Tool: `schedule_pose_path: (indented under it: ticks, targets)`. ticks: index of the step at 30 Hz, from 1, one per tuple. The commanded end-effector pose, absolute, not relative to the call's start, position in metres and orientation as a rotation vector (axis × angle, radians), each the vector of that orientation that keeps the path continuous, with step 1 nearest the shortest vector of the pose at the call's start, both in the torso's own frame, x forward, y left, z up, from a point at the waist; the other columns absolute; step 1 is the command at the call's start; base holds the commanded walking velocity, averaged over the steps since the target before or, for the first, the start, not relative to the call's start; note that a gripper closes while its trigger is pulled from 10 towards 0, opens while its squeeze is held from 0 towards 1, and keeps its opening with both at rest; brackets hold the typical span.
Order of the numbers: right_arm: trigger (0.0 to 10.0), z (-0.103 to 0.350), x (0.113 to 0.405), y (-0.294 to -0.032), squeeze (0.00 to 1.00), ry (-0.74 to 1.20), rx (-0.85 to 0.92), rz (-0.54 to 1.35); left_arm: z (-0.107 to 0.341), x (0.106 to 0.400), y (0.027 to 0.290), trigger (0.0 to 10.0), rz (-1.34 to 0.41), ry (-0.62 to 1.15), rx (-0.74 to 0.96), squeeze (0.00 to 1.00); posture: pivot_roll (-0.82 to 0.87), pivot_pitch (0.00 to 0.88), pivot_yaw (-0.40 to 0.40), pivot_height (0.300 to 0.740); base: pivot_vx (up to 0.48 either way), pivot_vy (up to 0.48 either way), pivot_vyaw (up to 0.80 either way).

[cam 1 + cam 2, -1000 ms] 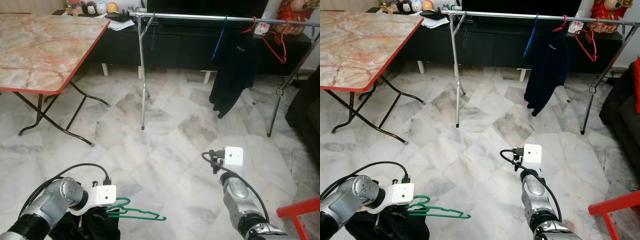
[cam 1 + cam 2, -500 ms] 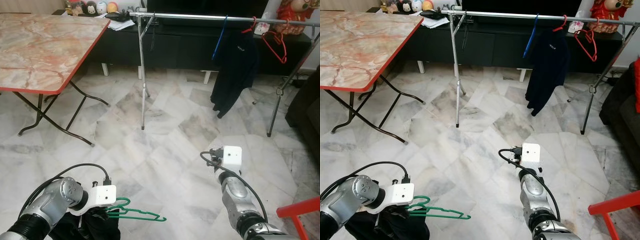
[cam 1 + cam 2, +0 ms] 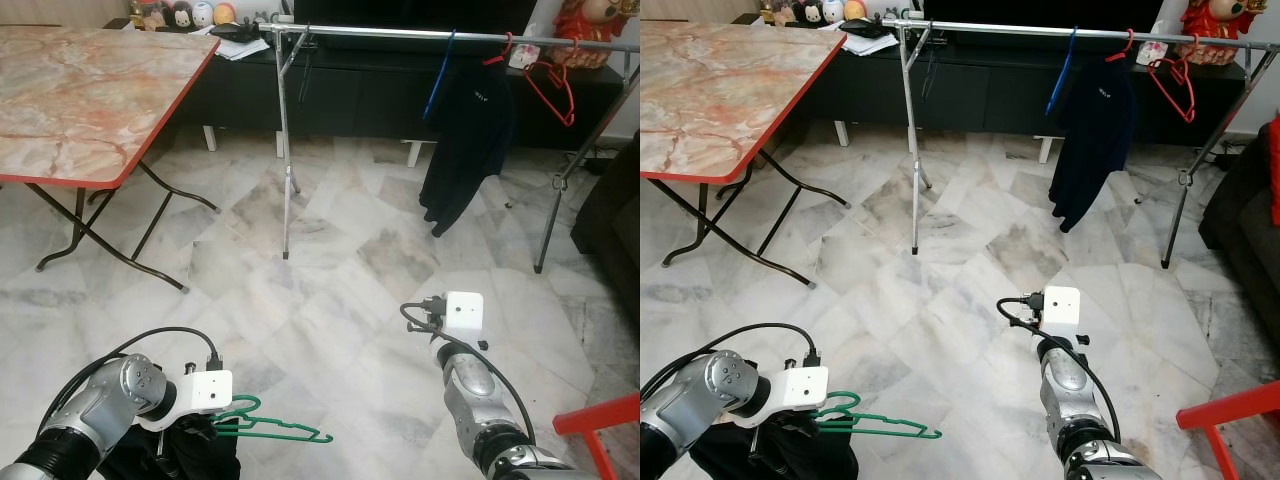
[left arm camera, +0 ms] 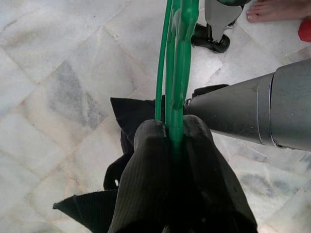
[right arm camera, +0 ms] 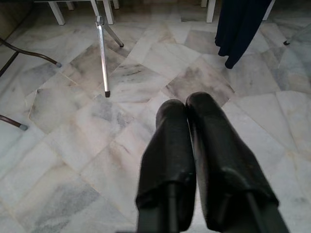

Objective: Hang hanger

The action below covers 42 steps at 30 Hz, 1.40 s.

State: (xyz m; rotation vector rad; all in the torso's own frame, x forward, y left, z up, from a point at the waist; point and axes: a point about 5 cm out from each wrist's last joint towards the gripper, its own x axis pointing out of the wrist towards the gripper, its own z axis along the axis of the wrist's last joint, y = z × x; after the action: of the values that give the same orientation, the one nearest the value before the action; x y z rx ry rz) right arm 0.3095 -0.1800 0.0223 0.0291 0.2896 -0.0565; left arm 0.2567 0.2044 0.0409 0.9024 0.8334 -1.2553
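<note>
A green wire hanger (image 3: 278, 429) carrying a black garment (image 3: 190, 455) is held low at the bottom left, above the marble floor. My left gripper (image 4: 172, 136) is shut on the green hanger, whose wires run out between the two black fingers. My right gripper (image 5: 188, 116) is shut and holds nothing; its arm (image 3: 470, 385) is raised over the floor at lower right. A silver clothes rail (image 3: 400, 35) stands at the back, bearing a dark garment (image 3: 465, 140) on a red hanger, a bare blue hanger and a bare red hanger (image 3: 548, 85).
A folding table (image 3: 90, 90) with a marble-pattern top and red edge stands at the left. A dark low cabinet (image 3: 360, 90) runs behind the rail. A red frame (image 3: 600, 420) pokes in at the bottom right. A person's bare foot (image 4: 277, 9) is near.
The right arm has shifted very slightly; the left gripper and its hanger have not moved.
</note>
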Motion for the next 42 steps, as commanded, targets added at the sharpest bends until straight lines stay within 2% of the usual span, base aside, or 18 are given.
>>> schedule_pose_path:
  ticks: [1, 42]
  targets:
    - [10.0, 0.0222, 0.3105, -0.1784, 1.00, 0.298, 0.043, -0.056, 0.0442, 0.2583, 0.2045, 10.0, -1.254, 0.813, 0.898, 0.00, 0.04, 0.056, -0.055, 0.740, 0.000, 0.000, 0.00]
    - [10.0, 0.0212, 0.3106, -0.1700, 1.00, 0.306, 0.025, 0.015, 0.0452, 0.2591, 0.2034, 10.0, -1.257, 0.811, 0.892, 0.00, 0.04, 0.057, -0.056, 0.740, 0.000, 0.000, 0.00]
